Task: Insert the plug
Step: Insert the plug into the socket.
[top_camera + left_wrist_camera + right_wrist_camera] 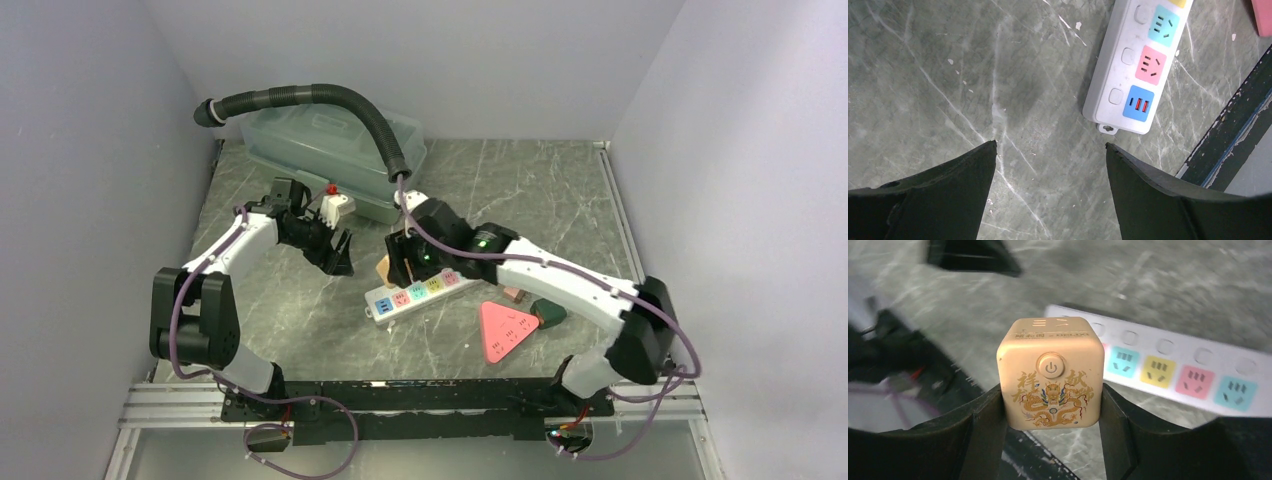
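A peach cube plug (1050, 372) with a gold dragon print and a power button sits between my right gripper's (1050, 395) fingers, which are shut on its two sides. It hangs above the left end of a white power strip (1188, 375) with coloured sockets. From above, the plug (385, 270) and right gripper (400, 262) hover at the strip's (420, 292) left end. My left gripper (338, 258) is open and empty, just left of the strip. In its wrist view, the left gripper (1050, 147) frames bare table, with the strip's blue USB end (1128, 75) ahead.
A clear plastic bin (300, 140) with a black hose (330, 97) over it stands at the back. The white camera mount on my left wrist is near the bin. A pink triangle (503, 328) and a dark green piece (548, 312) lie right of the strip.
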Tool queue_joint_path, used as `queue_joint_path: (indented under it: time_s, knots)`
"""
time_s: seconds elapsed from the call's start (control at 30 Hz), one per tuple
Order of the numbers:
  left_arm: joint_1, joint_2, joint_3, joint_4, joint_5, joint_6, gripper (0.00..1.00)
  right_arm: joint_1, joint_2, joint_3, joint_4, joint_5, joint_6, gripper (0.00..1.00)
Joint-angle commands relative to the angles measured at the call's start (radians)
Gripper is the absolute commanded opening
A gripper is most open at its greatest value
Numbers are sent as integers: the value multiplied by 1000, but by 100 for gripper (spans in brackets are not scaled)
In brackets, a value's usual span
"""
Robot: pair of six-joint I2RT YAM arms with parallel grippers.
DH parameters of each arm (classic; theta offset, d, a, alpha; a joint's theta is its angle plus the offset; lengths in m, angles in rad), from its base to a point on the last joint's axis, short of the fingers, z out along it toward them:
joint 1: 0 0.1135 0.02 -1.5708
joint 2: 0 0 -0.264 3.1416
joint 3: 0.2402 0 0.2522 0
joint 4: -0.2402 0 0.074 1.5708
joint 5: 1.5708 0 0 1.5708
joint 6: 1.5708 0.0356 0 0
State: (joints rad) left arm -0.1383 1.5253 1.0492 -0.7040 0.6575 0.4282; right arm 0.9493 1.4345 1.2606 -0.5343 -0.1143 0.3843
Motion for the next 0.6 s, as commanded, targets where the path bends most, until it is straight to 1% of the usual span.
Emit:
queue_joint_path:
  time_s: [0.0, 0.17, 0.4, 0.57]
  knots:
    - [11, 19, 19, -11, 18, 11, 84, 78, 79, 55, -168, 397, 200, 0]
    - [12, 9, 9, -12, 14, 12, 84, 122, 157, 57, -197, 504, 271, 0]
    - [14, 5, 12, -17, 0, 18, 85, 156, 182, 23, -146, 516, 317, 0]
    - [14, 2, 11, -18, -2, 18, 89, 172, 199, 10, -111, 538, 316, 0]
